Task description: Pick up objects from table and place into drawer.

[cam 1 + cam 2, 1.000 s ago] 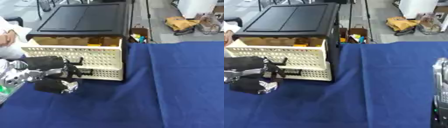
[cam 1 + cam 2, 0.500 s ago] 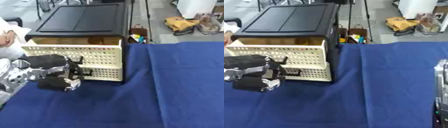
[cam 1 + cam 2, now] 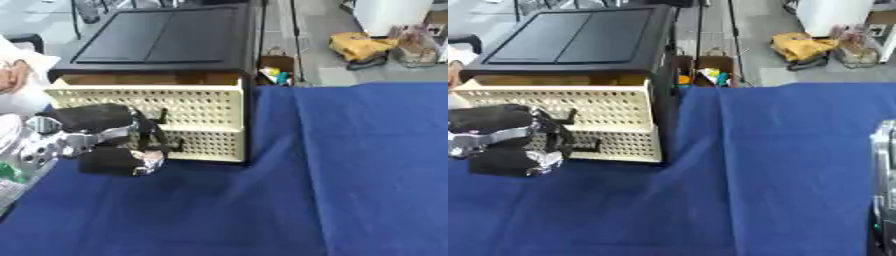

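Drawer [image 3: 149,115]: your target is the cream perforated plastic drawer, pulled out of the black cabinet [image 3: 162,42], just behind and above your left fingers.
Object in hand: your left hand [image 3: 105,145] holds nothing; the dark boxy shapes are its own black fingers, and it sits low in front of the drawer's face.
Drawer handling: thin lattice walls will likely flex, so press gently against the front.
Next move, as a judgement: push the drawer's front inward to close it.
Blue cloth [image 3: 332,170]: spread under and to the right of your fingers, creased, bare there.
Right hand: you cannot tell its fingers; only a grey edge [image 3: 883,185] shows at the far right.
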You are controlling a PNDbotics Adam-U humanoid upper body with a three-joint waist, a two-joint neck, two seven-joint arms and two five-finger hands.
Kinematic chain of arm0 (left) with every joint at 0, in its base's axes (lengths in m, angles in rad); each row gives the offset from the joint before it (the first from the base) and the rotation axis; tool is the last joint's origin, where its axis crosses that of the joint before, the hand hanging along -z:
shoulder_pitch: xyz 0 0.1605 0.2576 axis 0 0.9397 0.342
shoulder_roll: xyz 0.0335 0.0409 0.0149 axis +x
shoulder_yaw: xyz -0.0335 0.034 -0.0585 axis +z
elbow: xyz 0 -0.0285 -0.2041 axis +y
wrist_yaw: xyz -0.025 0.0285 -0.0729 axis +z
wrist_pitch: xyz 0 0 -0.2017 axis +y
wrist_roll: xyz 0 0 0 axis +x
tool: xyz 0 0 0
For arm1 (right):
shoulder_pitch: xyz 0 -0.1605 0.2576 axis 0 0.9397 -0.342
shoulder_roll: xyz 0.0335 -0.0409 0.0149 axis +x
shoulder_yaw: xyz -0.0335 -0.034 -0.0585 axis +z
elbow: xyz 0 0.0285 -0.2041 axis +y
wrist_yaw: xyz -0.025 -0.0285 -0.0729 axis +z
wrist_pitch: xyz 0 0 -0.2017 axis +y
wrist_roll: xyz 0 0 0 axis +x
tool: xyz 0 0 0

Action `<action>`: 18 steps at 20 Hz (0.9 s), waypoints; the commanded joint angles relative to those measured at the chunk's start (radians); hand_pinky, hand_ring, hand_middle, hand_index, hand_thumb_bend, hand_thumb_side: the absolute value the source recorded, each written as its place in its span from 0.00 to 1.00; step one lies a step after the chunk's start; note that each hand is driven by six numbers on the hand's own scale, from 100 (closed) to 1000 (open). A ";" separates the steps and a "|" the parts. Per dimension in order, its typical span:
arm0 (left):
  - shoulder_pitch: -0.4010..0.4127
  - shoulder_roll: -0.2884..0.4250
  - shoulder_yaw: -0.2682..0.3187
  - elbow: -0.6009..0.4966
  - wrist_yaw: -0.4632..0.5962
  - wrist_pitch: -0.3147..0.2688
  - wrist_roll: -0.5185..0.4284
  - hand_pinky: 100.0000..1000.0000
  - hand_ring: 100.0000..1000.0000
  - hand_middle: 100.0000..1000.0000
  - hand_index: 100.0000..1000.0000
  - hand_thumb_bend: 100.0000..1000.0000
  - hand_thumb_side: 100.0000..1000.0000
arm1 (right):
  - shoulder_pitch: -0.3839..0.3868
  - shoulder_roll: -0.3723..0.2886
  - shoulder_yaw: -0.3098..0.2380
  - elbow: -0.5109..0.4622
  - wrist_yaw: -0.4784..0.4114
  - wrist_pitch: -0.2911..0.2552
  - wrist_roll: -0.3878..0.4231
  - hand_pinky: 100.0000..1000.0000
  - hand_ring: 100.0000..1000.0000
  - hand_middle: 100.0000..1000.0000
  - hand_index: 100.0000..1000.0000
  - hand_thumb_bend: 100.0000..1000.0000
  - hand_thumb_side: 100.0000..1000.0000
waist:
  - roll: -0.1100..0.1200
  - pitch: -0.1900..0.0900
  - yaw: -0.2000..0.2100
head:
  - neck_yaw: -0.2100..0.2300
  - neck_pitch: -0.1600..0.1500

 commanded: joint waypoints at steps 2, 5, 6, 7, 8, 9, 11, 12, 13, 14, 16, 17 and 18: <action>-0.023 0.012 0.023 -0.007 -0.012 0.030 -0.001 0.00 0.06 0.51 0.83 0.00 1.00 | -0.015 -0.006 -0.005 -0.016 -0.003 0.004 0.000 0.62 0.72 0.46 0.57 0.00 0.82 | 0.003 -0.015 -0.002 | 0.005 -0.014; -0.030 0.007 0.021 -0.007 -0.013 0.040 -0.001 0.00 0.06 0.51 0.83 0.00 1.00 | -0.016 -0.005 -0.005 -0.016 -0.003 0.005 -0.001 0.62 0.72 0.46 0.57 0.00 0.82 | 0.004 -0.013 -0.004 | 0.007 -0.016; -0.032 0.006 0.021 -0.007 -0.016 0.043 -0.001 0.00 0.06 0.51 0.83 0.00 1.00 | -0.016 -0.005 -0.006 -0.016 -0.004 0.005 -0.002 0.62 0.72 0.46 0.57 0.00 0.82 | 0.004 -0.013 -0.005 | 0.008 -0.016; -0.034 0.005 0.022 -0.007 -0.020 0.047 -0.002 0.00 0.06 0.51 0.84 0.00 1.00 | -0.017 -0.005 -0.005 -0.016 -0.004 0.005 -0.002 0.62 0.72 0.46 0.57 0.00 0.82 | 0.004 -0.013 -0.006 | 0.008 -0.017; -0.036 0.004 0.022 -0.007 -0.024 0.051 -0.002 0.00 0.06 0.51 0.84 0.00 1.00 | -0.017 -0.005 -0.005 -0.016 -0.004 0.005 -0.002 0.62 0.72 0.46 0.57 0.00 0.82 | 0.004 -0.012 -0.006 | 0.009 -0.017; -0.037 0.003 0.022 -0.007 -0.028 0.055 -0.004 0.00 0.06 0.51 0.84 0.00 1.00 | -0.017 -0.005 -0.006 -0.016 -0.004 0.006 -0.002 0.62 0.72 0.46 0.57 0.00 0.82 | 0.004 -0.012 -0.006 | 0.009 -0.018; -0.040 0.001 0.022 -0.007 -0.036 0.064 -0.007 0.00 0.06 0.52 0.84 0.00 1.00 | -0.017 -0.004 -0.006 -0.016 -0.004 0.006 -0.004 0.62 0.72 0.46 0.57 0.00 0.82 | 0.004 -0.011 -0.007 | 0.010 -0.019; -0.041 0.000 0.022 -0.007 -0.040 0.068 -0.009 0.00 0.06 0.52 0.84 0.00 1.00 | -0.018 -0.004 -0.006 -0.016 -0.004 0.006 -0.004 0.62 0.72 0.46 0.57 0.00 0.82 | 0.005 -0.011 -0.008 | 0.010 -0.019; -0.043 -0.001 0.023 -0.007 -0.044 0.073 -0.010 0.00 0.06 0.52 0.84 0.00 1.00 | -0.018 -0.004 -0.006 -0.016 -0.004 0.006 -0.004 0.62 0.72 0.46 0.57 0.00 0.81 | 0.005 -0.011 -0.008 | 0.011 -0.019; -0.045 -0.003 0.024 -0.007 -0.047 0.078 -0.011 0.00 0.06 0.52 0.84 0.00 1.00 | -0.018 -0.004 -0.006 -0.016 -0.004 0.006 -0.005 0.62 0.72 0.46 0.57 0.00 0.81 | 0.005 -0.011 -0.009 | 0.011 -0.019; -0.050 -0.005 0.025 -0.007 -0.056 0.087 -0.012 0.00 0.06 0.52 0.84 0.00 1.00 | -0.018 -0.003 -0.005 -0.016 -0.004 0.006 -0.005 0.62 0.72 0.46 0.57 0.00 0.81 | 0.006 -0.010 -0.010 | 0.012 -0.020; -0.052 -0.006 0.025 -0.007 -0.061 0.090 -0.012 0.00 0.06 0.52 0.84 0.00 1.00 | -0.018 -0.003 -0.005 -0.016 -0.005 0.006 -0.005 0.62 0.72 0.46 0.57 0.00 0.81 | 0.006 -0.010 -0.011 | 0.012 -0.020; -0.054 -0.007 0.024 -0.007 -0.065 0.093 -0.013 0.00 0.06 0.52 0.84 0.00 1.00 | -0.018 -0.002 -0.005 -0.016 -0.005 0.006 -0.005 0.62 0.72 0.46 0.57 0.00 0.81 | 0.006 -0.009 -0.012 | 0.013 -0.020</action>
